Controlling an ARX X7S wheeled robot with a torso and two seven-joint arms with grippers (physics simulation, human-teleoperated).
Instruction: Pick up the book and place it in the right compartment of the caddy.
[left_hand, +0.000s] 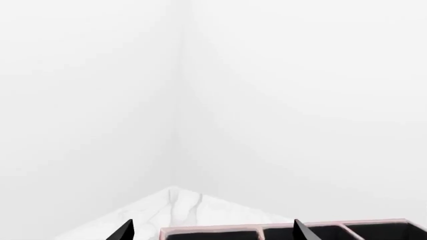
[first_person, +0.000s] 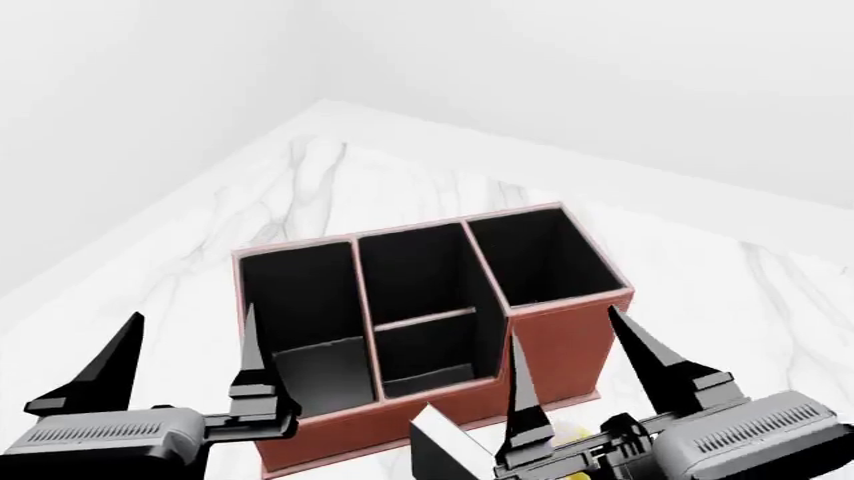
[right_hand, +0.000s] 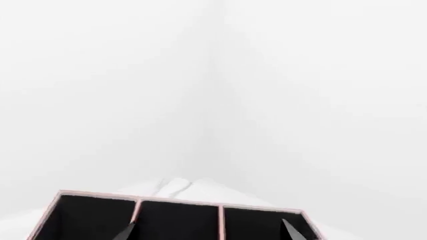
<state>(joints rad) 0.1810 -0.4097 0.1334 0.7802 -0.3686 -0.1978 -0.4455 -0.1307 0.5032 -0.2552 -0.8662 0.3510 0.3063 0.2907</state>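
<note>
The book (first_person: 447, 445) is seen only in the head view, as a pale, white-edged corner at the lower edge of the picture, just in front of the caddy's front wall and between the two grippers; most of it is cut off by the frame, but its black cover can be made out beside the white edge. A small yellow patch (first_person: 577, 437) is visible just beside it, too little of it showing to be identified.

The caddy (first_person: 567, 340) stands on the white marbled worktop (first_person: 334, 175), its reddish-brown walls edged with a pale rim and its interior black. Three sections are shown side by side. The right compartment (first_person: 541, 260) is the tall square end cell with the highest walls, and nothing is seen inside it. The middle cell (first_person: 420, 300) is crossed by a divider, and the wide end cell (first_person: 300, 310) has a lower front.

The right gripper (first_person: 581, 385) is held near the caddy's front right corner, its dark pointed fingers spread wide apart with nothing between them. The left gripper (first_person: 187, 365) is held near the front left corner, likewise spread and holding nothing. In each wrist view only two finger tips and the caddy's rim appear at the lower edge, before plain white walls meeting in a corner.
</note>
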